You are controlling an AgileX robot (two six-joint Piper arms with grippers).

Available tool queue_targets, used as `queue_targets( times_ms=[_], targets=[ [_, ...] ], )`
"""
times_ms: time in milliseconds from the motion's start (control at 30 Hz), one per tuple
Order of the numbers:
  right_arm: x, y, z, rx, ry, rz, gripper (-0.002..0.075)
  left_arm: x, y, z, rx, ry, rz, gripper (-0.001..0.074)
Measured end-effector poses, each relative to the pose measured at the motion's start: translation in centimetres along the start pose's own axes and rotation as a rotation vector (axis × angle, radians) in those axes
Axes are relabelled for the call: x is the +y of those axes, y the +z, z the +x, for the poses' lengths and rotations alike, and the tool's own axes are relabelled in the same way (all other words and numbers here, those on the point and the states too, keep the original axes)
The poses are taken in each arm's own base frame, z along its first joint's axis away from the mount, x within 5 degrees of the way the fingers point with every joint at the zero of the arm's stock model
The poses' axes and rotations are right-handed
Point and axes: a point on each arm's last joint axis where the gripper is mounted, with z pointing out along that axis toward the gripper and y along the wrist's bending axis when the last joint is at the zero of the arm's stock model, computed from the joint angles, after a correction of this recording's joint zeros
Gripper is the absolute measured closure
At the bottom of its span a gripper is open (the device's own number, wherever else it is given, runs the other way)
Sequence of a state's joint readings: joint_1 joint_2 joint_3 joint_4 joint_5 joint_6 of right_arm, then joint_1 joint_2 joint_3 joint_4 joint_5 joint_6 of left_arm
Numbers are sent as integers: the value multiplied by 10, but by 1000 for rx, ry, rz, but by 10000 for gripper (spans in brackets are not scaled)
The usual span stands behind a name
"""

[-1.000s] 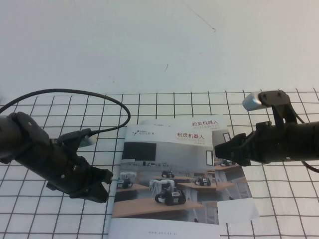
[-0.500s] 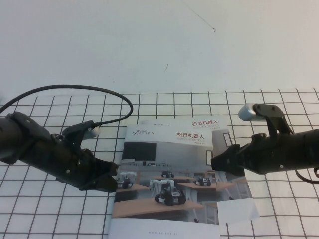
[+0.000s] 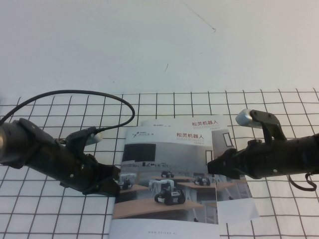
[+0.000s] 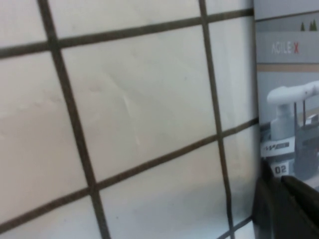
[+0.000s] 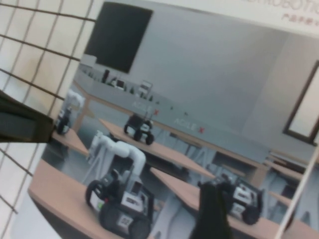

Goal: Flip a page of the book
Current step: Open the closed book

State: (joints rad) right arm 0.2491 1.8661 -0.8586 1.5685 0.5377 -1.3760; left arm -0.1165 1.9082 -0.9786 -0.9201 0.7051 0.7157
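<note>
High view: raised, angled down at the book (image 3: 167, 179) on the table (image 3: 159, 50). Left wrist view: very close at the book's (image 4: 289, 124) spine-side edge. Right wrist view: close above its cover (image 5: 174, 129). All three share the cover.

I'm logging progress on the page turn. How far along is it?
Nothing done: the book is closed, its page flat. In hand: left tool at the book's left edge, right tool, open, at its right edge. Left: lift and flip the page.

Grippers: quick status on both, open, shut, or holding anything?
Left gripper: at the book's left edge; shut, holding nothing.
Right gripper: open, holding nothing, at the page's right edge.
</note>
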Motion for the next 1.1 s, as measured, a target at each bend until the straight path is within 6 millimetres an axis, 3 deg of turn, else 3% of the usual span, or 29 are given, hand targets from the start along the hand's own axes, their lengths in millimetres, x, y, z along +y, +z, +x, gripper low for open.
queue_targets(
  times_ms=[533, 1100],
  targets=[
    [-10, 19, 11, 35, 47, -43, 263, 2, 7, -2, 26, -30, 34, 738],
    [-12, 25, 13, 15, 67, -91, 263, 2, 7, -2, 27, -32, 37, 738]
  ],
)
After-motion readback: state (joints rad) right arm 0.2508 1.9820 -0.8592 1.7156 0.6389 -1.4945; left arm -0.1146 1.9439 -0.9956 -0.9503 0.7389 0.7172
